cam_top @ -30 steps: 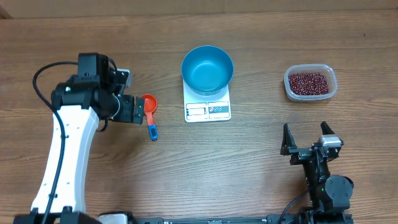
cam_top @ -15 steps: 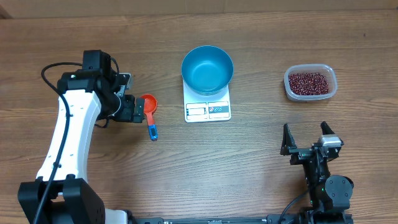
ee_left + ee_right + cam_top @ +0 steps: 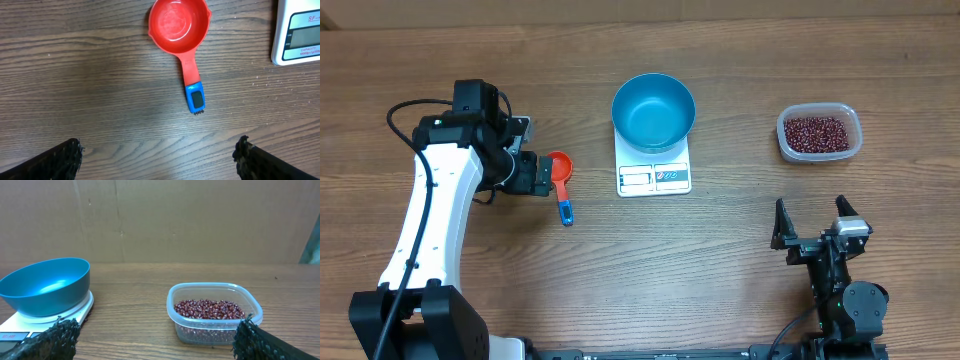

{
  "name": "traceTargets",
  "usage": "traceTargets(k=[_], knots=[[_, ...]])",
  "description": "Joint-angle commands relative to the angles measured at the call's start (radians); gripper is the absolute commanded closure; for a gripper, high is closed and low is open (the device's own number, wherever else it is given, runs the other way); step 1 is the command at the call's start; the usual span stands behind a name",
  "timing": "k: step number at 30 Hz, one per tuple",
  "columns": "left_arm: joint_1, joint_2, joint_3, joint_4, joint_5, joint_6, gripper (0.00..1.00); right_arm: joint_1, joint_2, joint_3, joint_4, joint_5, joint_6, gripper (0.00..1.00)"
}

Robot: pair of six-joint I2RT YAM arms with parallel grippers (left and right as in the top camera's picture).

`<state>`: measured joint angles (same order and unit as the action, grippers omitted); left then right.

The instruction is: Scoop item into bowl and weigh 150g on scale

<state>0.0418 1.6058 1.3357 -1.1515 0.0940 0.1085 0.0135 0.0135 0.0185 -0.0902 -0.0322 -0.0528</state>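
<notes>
The blue bowl (image 3: 653,112) (image 3: 45,286) stands empty on the white scale (image 3: 654,176) (image 3: 80,309) at the table's middle back. The dark red-brown beans (image 3: 816,131) (image 3: 207,308) fill a clear tub at the back right. A red scoop (image 3: 558,168) (image 3: 177,25) with a blue-tipped handle lies empty, left of the scale. My left gripper (image 3: 532,175) (image 3: 157,150) hovers open just left of the scoop, nothing between its fingers. My right gripper (image 3: 810,210) (image 3: 156,330) rests open near the front right, facing the tub and bowl.
The clear tub (image 3: 819,152) (image 3: 212,330) sits to the right of the scale. A corner of the scale (image 3: 300,35) with its display shows in the left wrist view. A cardboard wall (image 3: 200,220) stands behind the table. Bare wood lies between scoop, scale and tub.
The left arm has shifted slightly down, then held still; its gripper stays beside the scoop. The right arm has not moved.
</notes>
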Motion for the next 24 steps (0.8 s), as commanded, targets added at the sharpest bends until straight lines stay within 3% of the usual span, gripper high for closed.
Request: traceTargets(k=[1, 24], knots=[[0.004, 0.003, 0.024, 0.003, 0.011, 0.018, 0.00, 0.002, -0.010, -0.010, 0.006, 0.013, -0.005, 0.00], [0.005, 0.085, 0.024, 0.004, -0.001, 0.019, 0.00, 0.002, -0.010, -0.010, 0.006, 0.013, -0.005, 0.00]])
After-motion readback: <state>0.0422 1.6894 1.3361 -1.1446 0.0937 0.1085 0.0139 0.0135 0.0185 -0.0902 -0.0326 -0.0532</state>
